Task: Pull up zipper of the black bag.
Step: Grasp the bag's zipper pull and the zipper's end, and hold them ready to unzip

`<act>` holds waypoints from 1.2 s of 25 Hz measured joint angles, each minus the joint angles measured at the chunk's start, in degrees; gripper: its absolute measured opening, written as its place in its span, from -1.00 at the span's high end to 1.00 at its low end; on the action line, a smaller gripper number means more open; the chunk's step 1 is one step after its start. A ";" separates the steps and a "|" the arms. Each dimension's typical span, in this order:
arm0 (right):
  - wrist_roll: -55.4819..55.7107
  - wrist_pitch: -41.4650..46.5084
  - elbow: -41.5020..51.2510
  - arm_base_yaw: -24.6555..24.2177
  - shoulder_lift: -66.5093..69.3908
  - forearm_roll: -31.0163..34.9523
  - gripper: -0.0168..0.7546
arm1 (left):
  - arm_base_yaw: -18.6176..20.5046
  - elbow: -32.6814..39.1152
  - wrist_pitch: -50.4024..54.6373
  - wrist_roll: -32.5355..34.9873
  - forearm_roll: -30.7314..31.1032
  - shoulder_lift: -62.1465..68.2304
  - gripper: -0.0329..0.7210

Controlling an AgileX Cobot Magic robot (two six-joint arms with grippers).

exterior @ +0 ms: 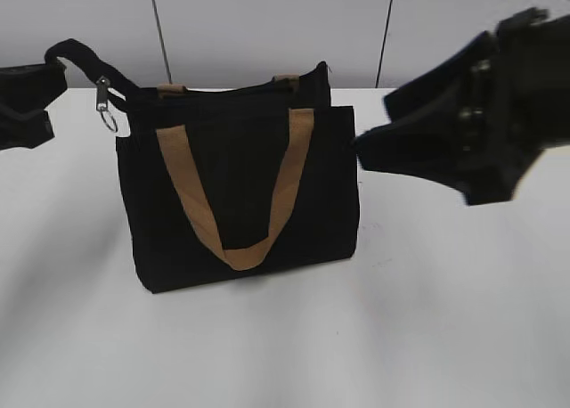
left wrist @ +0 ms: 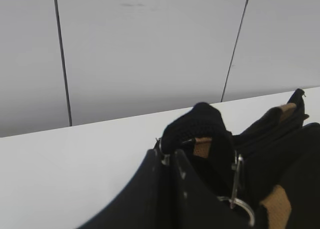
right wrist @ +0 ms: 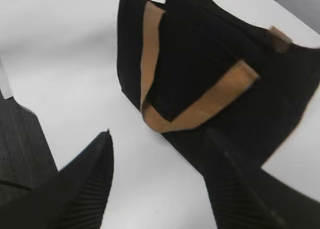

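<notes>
The black bag (exterior: 240,190) stands upright on the white table, one tan handle hanging down its front. The zipper (exterior: 233,93) runs as a dark line along its top edge. The black zipper's end (exterior: 82,59) rises from the bag's top left corner, with its silver slider and ring (exterior: 106,107) pull hanging from it. My left gripper (exterior: 46,77) is shut on this zipper end. In the left wrist view, its jaws (left wrist: 169,161) pinch the zipper end. My right gripper (exterior: 378,145) is open, close to the bag's right side. In the right wrist view, its jaws (right wrist: 159,141) are empty, by the bag (right wrist: 200,54).
The white table (exterior: 285,337) stretches in front of and around the bag. A grey panelled wall (exterior: 267,25) with dark seams stands just behind the table's far edge.
</notes>
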 joint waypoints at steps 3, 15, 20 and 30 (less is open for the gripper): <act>-3.52 -1.69 -3.78 5.19 7.30 1.08 -0.19 | 0.00 0.00 0.00 0.00 0.00 0.00 0.88; -7.49 -6.07 -22.94 19.18 30.87 2.83 -0.16 | 0.00 0.00 0.06 0.00 0.00 0.00 0.88; -7.53 -8.60 -26.60 20.96 35.88 3.90 0.02 | 0.00 0.00 0.06 0.00 0.00 0.00 0.88; -7.53 -16.60 -27.59 21.15 40.49 11.09 0.14 | 0.00 0.00 0.12 0.00 0.00 0.00 0.88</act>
